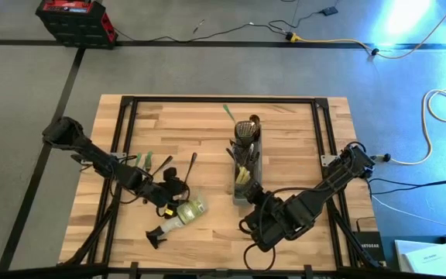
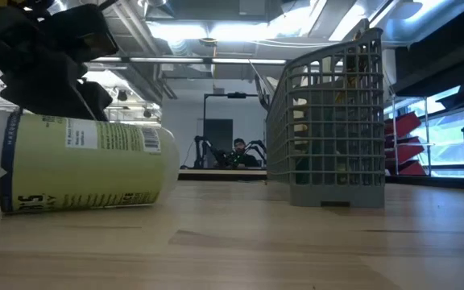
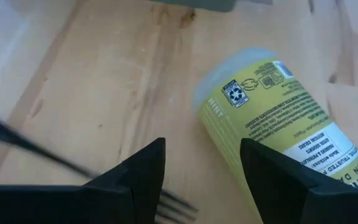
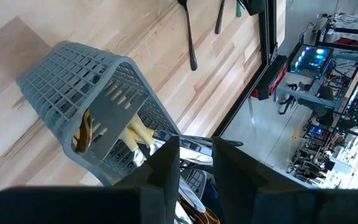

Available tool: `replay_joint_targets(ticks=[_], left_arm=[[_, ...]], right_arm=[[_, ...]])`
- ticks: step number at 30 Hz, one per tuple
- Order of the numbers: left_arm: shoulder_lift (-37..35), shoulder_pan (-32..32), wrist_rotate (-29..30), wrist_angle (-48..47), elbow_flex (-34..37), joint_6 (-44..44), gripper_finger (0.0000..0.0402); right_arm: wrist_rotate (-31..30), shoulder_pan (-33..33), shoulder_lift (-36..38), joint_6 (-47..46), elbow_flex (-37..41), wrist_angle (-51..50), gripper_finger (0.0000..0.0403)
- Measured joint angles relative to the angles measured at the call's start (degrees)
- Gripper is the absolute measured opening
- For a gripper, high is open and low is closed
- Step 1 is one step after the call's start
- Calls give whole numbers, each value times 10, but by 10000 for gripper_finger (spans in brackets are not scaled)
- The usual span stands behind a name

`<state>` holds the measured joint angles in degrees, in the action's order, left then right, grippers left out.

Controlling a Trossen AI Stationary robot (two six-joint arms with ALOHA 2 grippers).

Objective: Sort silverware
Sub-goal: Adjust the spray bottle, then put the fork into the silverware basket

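Both arms (image 1: 91, 155) were dark, nearly black, built of boxy segments joined at rounded joints. The right arm (image 1: 327, 186) was bulkier near its wrist, with black cables looped along it and a pale grey block at its base end. The left gripper (image 3: 201, 180) had two matte black, wedge-shaped fingers (image 3: 145, 171) with flat, sharp-edged faces. The right gripper (image 4: 194, 165) had the same dark, angular fingers (image 4: 166, 168), slab-like and smooth, with no markings visible.

Silverware (image 1: 245, 152), partly sorted.
Mostly stood upright, crowded in grey caddy (image 1: 248, 186); few dark and green-handled pieces (image 1: 150, 162) lay flat on table, close together.
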<state>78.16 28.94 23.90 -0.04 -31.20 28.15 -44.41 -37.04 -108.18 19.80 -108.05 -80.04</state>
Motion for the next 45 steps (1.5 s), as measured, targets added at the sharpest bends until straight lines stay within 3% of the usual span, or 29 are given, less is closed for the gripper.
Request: replay_joint_targets(ticks=[6, 9, 17, 20, 25, 31, 45], left_arm=[[26, 12, -18, 32, 0, -43, 194], [31, 15, 5, 33, 0, -50, 194], [28, 32, 224, -18, 0, 84, 194], [30, 33, 258, -43, 0, 171, 194], [64, 8, 249, 15, 18, 296, 194], [110, -23, 202, 22, 19, 360, 194], [214, -23, 240, 69, 12, 375, 193]], right_arm=[[7, 0, 0, -1, 0, -3, 76], [17, 1, 0, -1, 0, -3, 76], [30, 10, 0, -15, 0, -12, 76], [35, 13, 0, -18, 0, -12, 76], [40, 19, 0, -20, 0, -11, 76], [46, 23, 0, -20, 0, -11, 76], [52, 22, 0, -20, 0, -12, 76]])
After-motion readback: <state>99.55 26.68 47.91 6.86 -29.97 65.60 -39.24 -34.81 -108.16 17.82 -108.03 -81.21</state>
